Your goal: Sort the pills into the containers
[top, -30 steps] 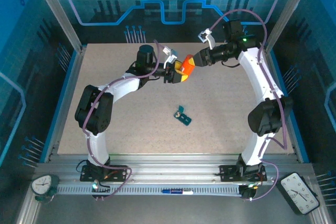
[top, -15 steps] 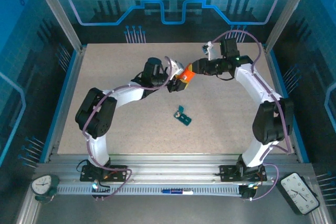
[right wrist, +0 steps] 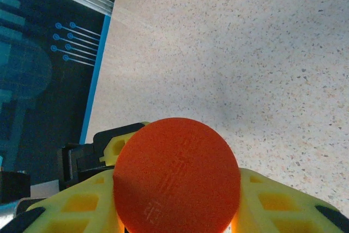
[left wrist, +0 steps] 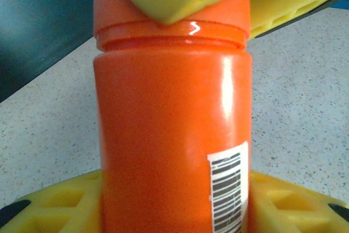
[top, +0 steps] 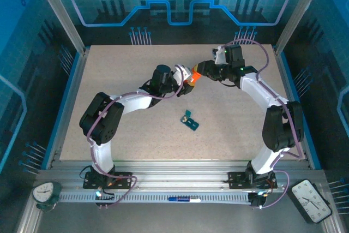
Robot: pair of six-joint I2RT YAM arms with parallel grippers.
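A bottle (top: 191, 75) is held over the far middle of the table (top: 109, 75), with the left gripper (top: 184, 82) at its left end and the right gripper (top: 198, 71) at its right end. A pill box (top: 190, 120) is seen lying on the table nearer the arm bases, well apart from the bottle.

The left claw (top: 184, 78) and right claw (top: 198, 71) have brought the orange bottle (top: 191, 75) lower.

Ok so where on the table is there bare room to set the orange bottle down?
Bare tabletop lies far left, between the left arm and the left rail, and near right, between the pill box and the right arm. Crowded at far centre, where the left gripper and right gripper clamp the orange bottle.
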